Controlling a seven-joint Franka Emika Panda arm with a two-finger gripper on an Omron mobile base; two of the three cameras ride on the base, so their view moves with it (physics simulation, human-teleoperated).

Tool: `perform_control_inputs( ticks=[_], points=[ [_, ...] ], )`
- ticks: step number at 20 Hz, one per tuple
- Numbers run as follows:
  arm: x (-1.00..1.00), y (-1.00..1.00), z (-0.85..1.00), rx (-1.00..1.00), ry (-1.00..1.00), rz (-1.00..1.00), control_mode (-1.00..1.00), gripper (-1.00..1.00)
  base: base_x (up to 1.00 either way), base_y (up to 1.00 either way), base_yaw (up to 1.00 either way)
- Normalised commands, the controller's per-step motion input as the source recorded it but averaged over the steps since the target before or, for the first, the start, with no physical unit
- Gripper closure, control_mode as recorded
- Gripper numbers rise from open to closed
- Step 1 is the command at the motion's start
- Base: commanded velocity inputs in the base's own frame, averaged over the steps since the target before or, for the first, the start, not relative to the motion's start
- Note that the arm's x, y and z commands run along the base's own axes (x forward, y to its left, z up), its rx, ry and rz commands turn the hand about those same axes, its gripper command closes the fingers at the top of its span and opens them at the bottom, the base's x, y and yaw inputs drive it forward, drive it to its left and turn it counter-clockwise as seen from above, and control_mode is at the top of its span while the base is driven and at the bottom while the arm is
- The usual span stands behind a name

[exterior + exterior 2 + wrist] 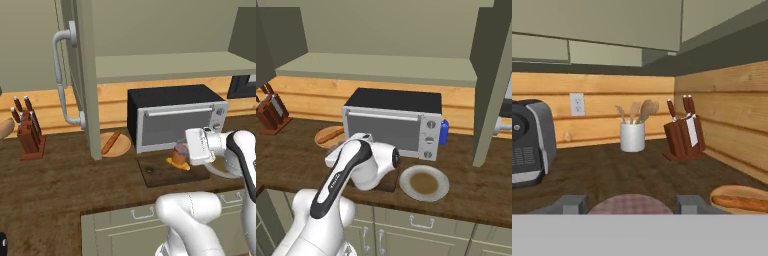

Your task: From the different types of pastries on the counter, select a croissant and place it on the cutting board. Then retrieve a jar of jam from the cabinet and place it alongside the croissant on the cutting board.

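In the left base view my gripper [181, 149] reaches leftward in front of the toaster oven, low over the dark cutting board [159, 176]. It is shut on the orange-brown jar of jam [176, 158]. The yellow croissant [184, 166] lies on the board right beside and just under the jar. Whether the jar touches the board I cannot tell. The hand view has the jar's reddish lid [630, 206] between my two fingertips [573, 204]. The olive-grey cabinet [165, 65] stands open above the counter [50, 190], its door [86, 75] swung out.
A toaster oven [175, 120] stands close behind the board. A round wooden disc with a baguette [115, 144] lies left of it, and a knife block [30, 132] farther left. A plate [424, 182] sits right of my arm. Ahead of the hand are a utensil holder [632, 135] and a coffee machine [527, 145].
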Motion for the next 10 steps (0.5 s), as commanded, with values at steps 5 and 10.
perform_control_inputs(
  ticks=[5,10],
  points=[
    [0.51,-0.02,-0.53,-0.13,0.09,0.00,-1.00,1.00,0.00,0.00,0.00],
    [0.41,-0.05,-0.39,-0.07,0.10,0.00,-1.00,1.00,0.00,0.00,0.00]
  ],
)
